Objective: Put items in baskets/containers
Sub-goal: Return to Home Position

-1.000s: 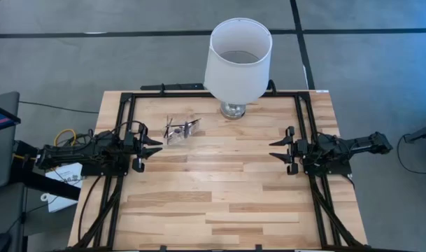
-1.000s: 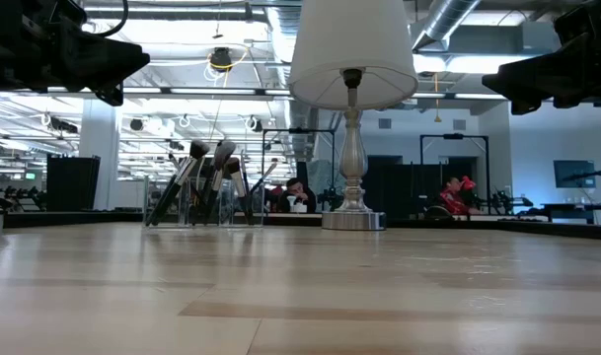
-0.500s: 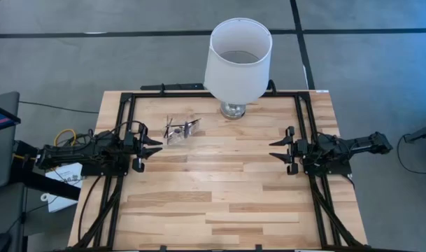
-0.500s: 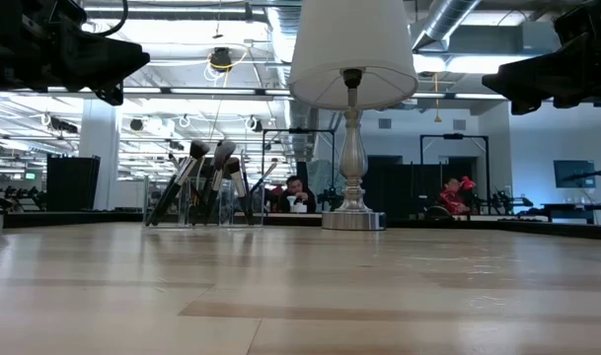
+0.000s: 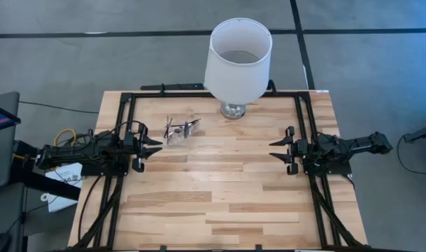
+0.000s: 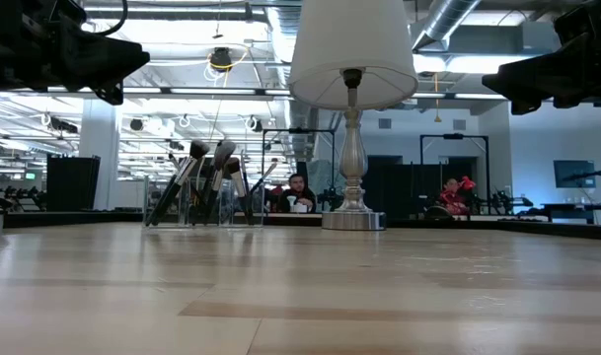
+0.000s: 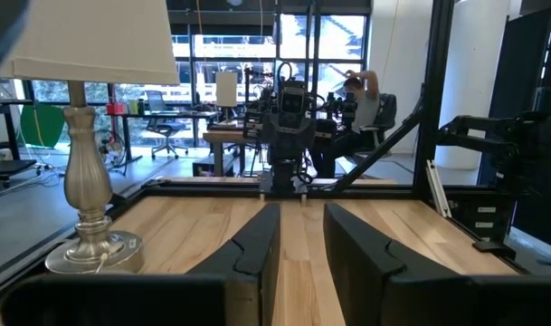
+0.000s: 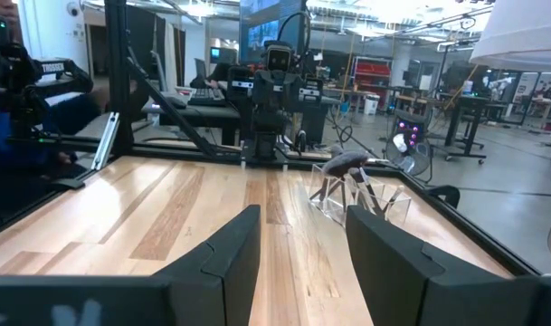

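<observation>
Several makeup brushes (image 6: pixel 206 182) with dark handles and silver ferrules stand leaning in a see-through plastic holder (image 5: pixel 180 130), bristle tips up, on the table's far left part. The right wrist view shows the holder (image 8: pixel 361 195) with the brushes too. My left gripper (image 5: pixel 155 146) hovers open at the table's left side, just near of the holder. My right gripper (image 5: pixel 275 151) hovers open at the right side, fingers pointing toward the table's middle. In each wrist view the fingers stand apart, at my left gripper (image 7: pixel 302 249) and my right gripper (image 8: pixel 302 249).
A lamp with a large white shade (image 5: pixel 239 57) on a silver metal base (image 5: pixel 233 110) stands at the far edge's middle. A black frame (image 5: pixel 199 94) rims the table. Bare wood lies between the arms and toward the near edge. People sit in the room beyond (image 6: pixel 298 192).
</observation>
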